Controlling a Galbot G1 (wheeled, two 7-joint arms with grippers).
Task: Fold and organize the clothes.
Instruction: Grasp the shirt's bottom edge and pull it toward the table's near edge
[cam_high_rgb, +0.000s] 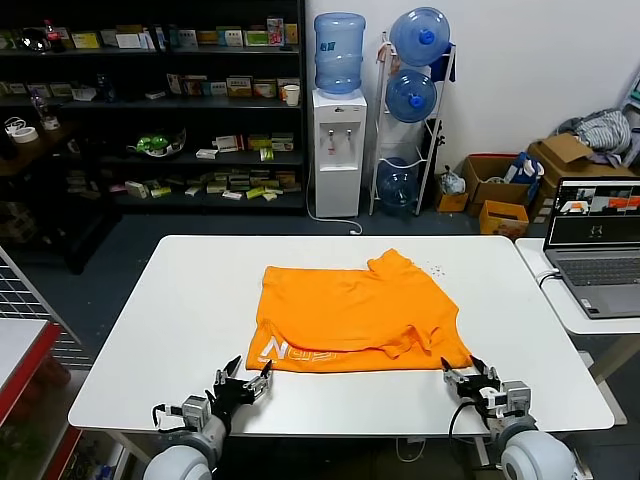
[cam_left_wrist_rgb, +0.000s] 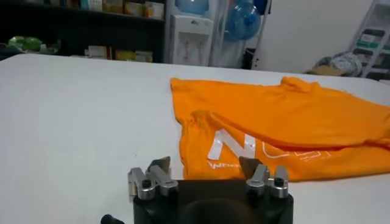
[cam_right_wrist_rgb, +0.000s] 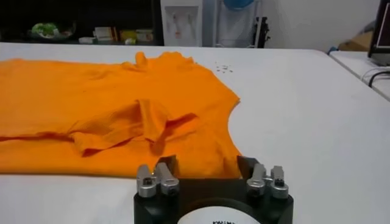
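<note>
The orange T-shirt (cam_high_rgb: 360, 315) lies partly folded in the middle of the white table (cam_high_rgb: 180, 330), white lettering showing along its near left edge (cam_left_wrist_rgb: 231, 146). A sleeve is folded onto it near the right side (cam_right_wrist_rgb: 152, 119). My left gripper (cam_high_rgb: 243, 382) is open and empty, just in front of the shirt's near left corner. My right gripper (cam_high_rgb: 468, 377) is open and empty, just in front of the shirt's near right corner. In the wrist views each gripper faces the shirt's near edge: the left one (cam_left_wrist_rgb: 204, 167) and the right one (cam_right_wrist_rgb: 206, 165).
A second table with an open laptop (cam_high_rgb: 598, 240) stands at the right. A water dispenser (cam_high_rgb: 338, 130), bottle rack and dark shelves (cam_high_rgb: 150, 100) stand behind. Cardboard boxes with a grey-striped cloth heap (cam_high_rgb: 600, 130) are at the far right.
</note>
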